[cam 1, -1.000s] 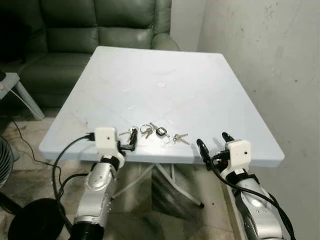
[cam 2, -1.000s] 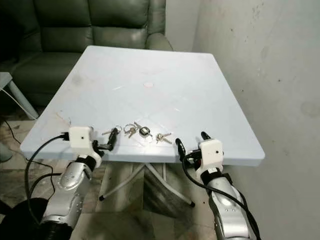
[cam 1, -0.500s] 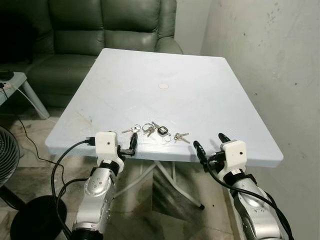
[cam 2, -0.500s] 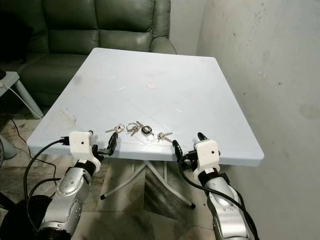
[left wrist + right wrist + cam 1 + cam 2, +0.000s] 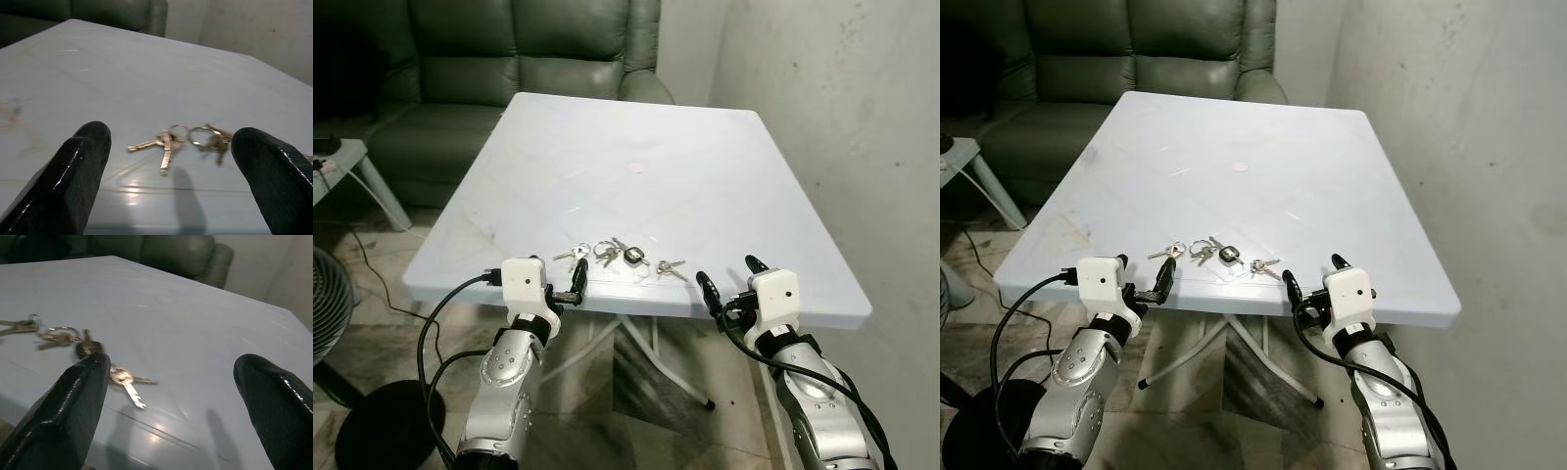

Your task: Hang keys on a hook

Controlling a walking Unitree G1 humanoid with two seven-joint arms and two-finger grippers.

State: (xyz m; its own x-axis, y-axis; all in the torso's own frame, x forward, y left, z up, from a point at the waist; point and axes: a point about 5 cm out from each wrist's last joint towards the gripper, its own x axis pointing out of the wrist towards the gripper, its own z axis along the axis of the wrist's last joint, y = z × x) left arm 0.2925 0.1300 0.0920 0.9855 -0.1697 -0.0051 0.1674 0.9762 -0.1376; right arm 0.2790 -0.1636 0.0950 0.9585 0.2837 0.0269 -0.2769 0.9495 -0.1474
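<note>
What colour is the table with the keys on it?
The table is pale blue-white, plain with no pattern. The left eye view shows it best; the keys lie near its front edge.

The two head views looked forward and down from above at the white table (image 5: pixel 636 166), sofa (image 5: pixel 519 44) at the frame's top. Each wrist view looked low and close across the tabletop between its own fingers (image 5: pixel 80 178); all shared the keys (image 5: pixel 612 256).

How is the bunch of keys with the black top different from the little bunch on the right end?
The black-topped keys have a dark plastic head; the right-end keys are bare metal. The black-topped keys lie mid-row, beside another ring; the right-end keys lie apart, nearest the right gripper. Both lie flat near the table front edge.
</note>
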